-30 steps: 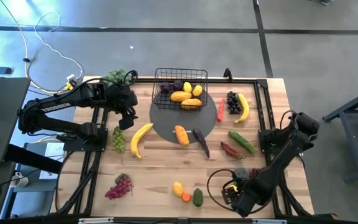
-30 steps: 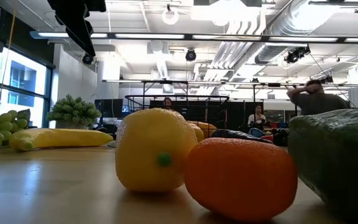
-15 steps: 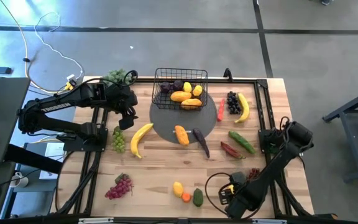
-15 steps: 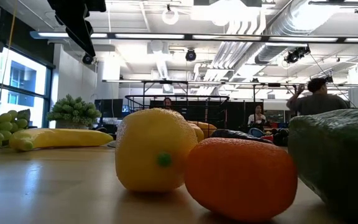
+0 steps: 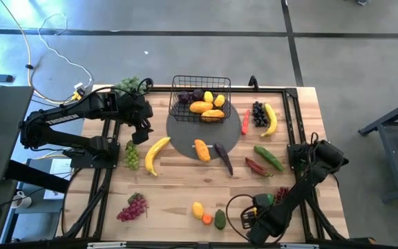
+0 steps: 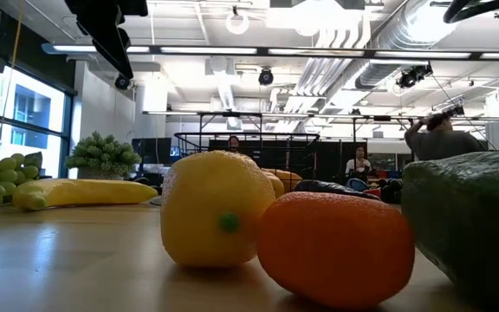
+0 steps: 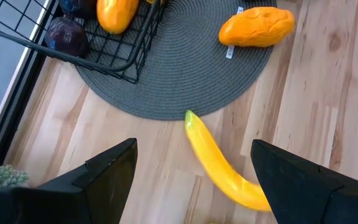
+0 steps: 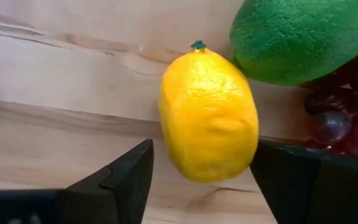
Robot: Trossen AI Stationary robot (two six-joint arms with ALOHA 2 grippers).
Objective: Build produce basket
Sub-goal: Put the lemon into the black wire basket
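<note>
At the near edge of the worktop, the right gripper is low over a lemon. Its fingers stand apart, one on each side of the fruit, and I cannot tell whether they touch it. A green avocado lies just beside this lemon, with red grapes next to it. To the left along the same edge sit a second lemon, a small orange fruit and another avocado, close together.

Mid-worktop, the left gripper hovers open above a banana, which lies just off the round grey mat. Green grapes lie beside that banana. An orange mango and an eggplant rest at the mat's near side.

At the far side, the basket stands on the mat, holding mangoes, two lemons and purple pieces. A second banana lies to its right.
</note>
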